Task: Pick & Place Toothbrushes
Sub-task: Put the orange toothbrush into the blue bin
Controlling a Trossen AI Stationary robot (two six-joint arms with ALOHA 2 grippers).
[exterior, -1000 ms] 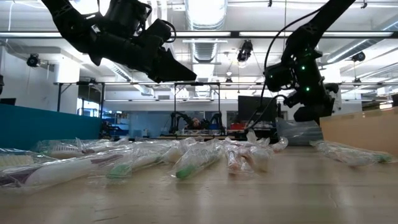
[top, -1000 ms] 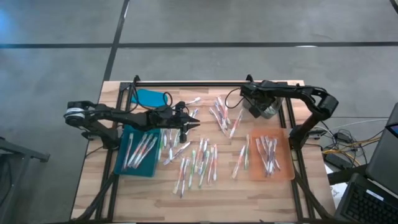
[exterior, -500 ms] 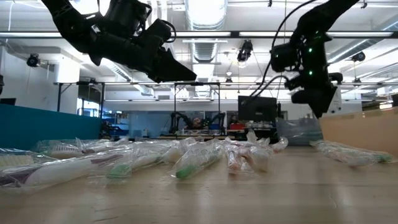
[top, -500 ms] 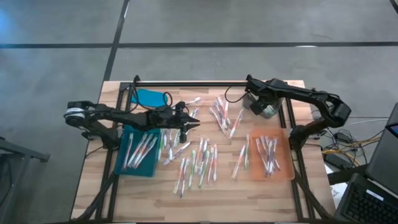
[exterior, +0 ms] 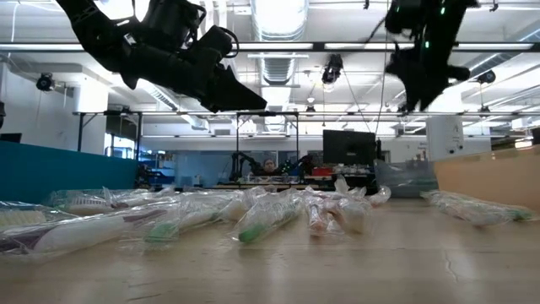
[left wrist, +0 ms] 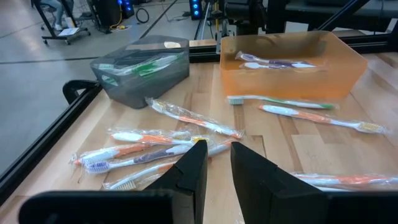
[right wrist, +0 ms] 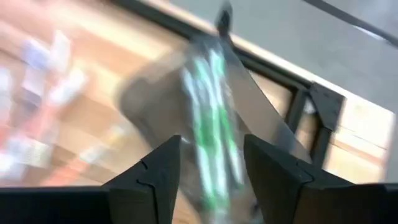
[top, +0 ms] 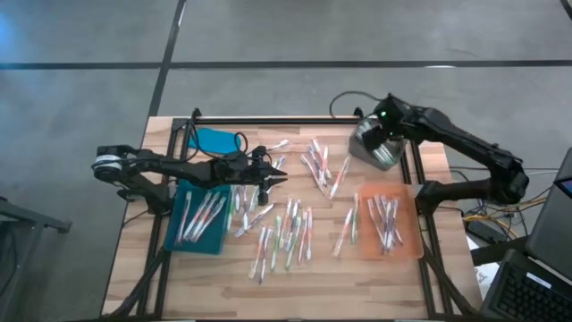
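Right claw [top: 374, 143], fingers parted and empty, above the grey bin [top: 379, 153] of green toothbrushes [right wrist: 208, 124]. Left claw [top: 271, 179], narrow gap and empty, over loose toothbrushes [top: 284, 234] mid-tabletop [top: 357, 277]; others fill teal tray [top: 198, 217] and orange tray [top: 390, 224].

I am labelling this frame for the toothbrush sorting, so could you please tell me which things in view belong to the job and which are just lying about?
Belonging to the job:
- loose toothbrushes on the table
- teal tray
- orange tray
- grey tray
- left gripper, right gripper

Just lying about:
- teal cloth
- black cable
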